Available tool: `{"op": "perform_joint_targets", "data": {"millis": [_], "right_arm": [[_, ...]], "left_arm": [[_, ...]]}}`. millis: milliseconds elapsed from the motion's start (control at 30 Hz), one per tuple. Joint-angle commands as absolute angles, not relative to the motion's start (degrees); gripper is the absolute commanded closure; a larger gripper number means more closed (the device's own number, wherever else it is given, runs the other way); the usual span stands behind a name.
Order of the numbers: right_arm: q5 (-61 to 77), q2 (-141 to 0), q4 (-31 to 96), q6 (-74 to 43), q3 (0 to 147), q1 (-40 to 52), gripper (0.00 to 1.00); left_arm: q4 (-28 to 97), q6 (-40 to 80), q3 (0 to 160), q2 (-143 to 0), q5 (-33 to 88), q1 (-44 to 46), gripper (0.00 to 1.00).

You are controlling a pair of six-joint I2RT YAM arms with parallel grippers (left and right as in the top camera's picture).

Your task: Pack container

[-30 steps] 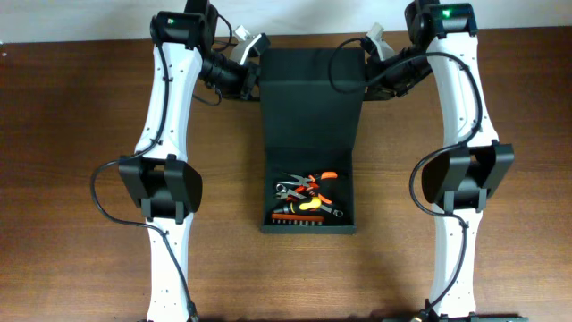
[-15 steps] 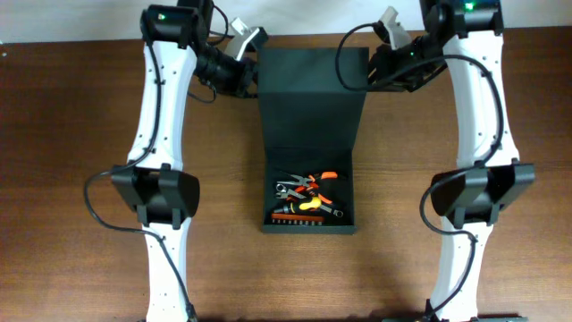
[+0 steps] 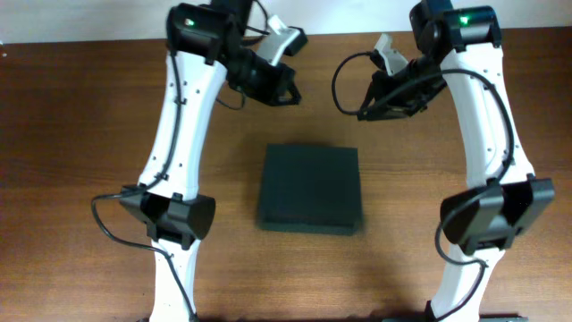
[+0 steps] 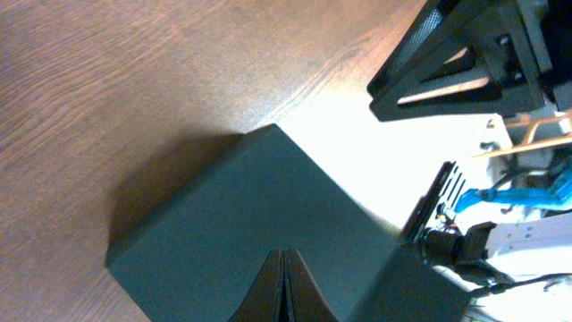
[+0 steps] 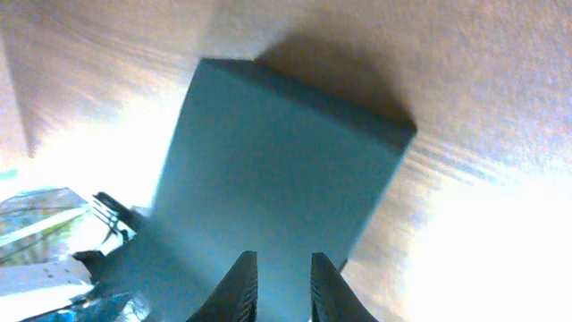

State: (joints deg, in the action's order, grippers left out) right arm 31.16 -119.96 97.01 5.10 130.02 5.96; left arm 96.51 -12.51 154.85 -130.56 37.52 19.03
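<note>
Over on the left side, the left gripper (image 3: 290, 89) hangs above the table (image 3: 80, 134), fingers pinched tight together with nothing in them. From its wrist view it's looking down at a corner of the box and isn't touching it

Dead centre you've got the container (image 3: 311, 188), flat on the wood with the lid down, so whatever's inside is hidden. It sits well apart from both arms. As far as I can tell the packing is basically done and what's left is just getting out cleanly

On the right, the right gripper (image 3: 366, 107) hovers behind the far right corner, its fingers (image 5: 239, 282) parted a little and holding nothing. A loop of cable (image 3: 340, 76) dangles just beside it

If I were running this bit: check the lid looks flush all the way round from overhead before calling it. If an edge looks lifted, I'd press it down with the clenched left fingers rather than the parted ones. Then take both arms up and back, and mind that loop doesn't snag the box
</note>
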Motion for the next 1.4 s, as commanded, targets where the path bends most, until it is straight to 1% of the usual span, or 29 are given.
{"op": "perform_joint_targets", "data": {"millis": [0,133,233,267,300,333,433,667,933,1067,1133,1367], "right_arm": [[25.85,-112.51,97.36,5.45,125.62,6.39,0.81],[23.16,-108.51,97.36,5.50,121.95,6.42,0.81],[19.90,-107.15,97.36,5.50,121.69,6.42,0.81],[18.68,-106.61,97.36,5.50,121.69,6.42,0.82],[18.26,-106.41,97.36,5.50,121.69,6.42,0.82],[17.41,-106.30,97.36,5.50,121.69,6.44,0.87],[14.22,-105.73,97.36,5.43,121.10,7.18,0.87],[9.32,-101.32,97.34,3.44,115.87,11.25,0.87],[3.22,-92.86,95.53,-1.83,107.39,17.85,0.87],[0.58,-87.11,89.12,-7.20,97.78,24.14,0.87],[0.32,-85.47,84.97,-7.66,92.73,27.11,0.86],[0.38,-86.46,68.88,-7.62,77.69,33.87,0.86]], "left_arm": [[96.71,-11.11,155.68,-126.56,30.81,20.67,0.98],[96.71,-11.11,155.68,-125.82,24.80,20.99,0.98],[96.71,-10.50,155.65,-125.75,16.73,20.95,0.98],[96.71,-10.28,155.52,-125.75,9.96,20.95,0.98],[96.71,-10.28,155.33,-125.75,7.49,20.95,0.98],[96.71,-10.28,154.85,-125.73,4.89,20.95,0.98],[96.71,-10.28,152.14,-125.14,0.10,20.95,0.98],[96.71,-10.33,137.73,-118.78,-3.05,20.10,0.98],[95.15,-10.28,121.23,-108.44,-2.85,15.81,0.98],[92.09,-9.67,110.52,-100.79,-2.57,12.69,0.98],[89.06,-9.65,105.08,-96.99,-2.59,11.46,0.98],[76.86,-5.87,88.49,-86.15,-4.56,7.05,0.98]]}}
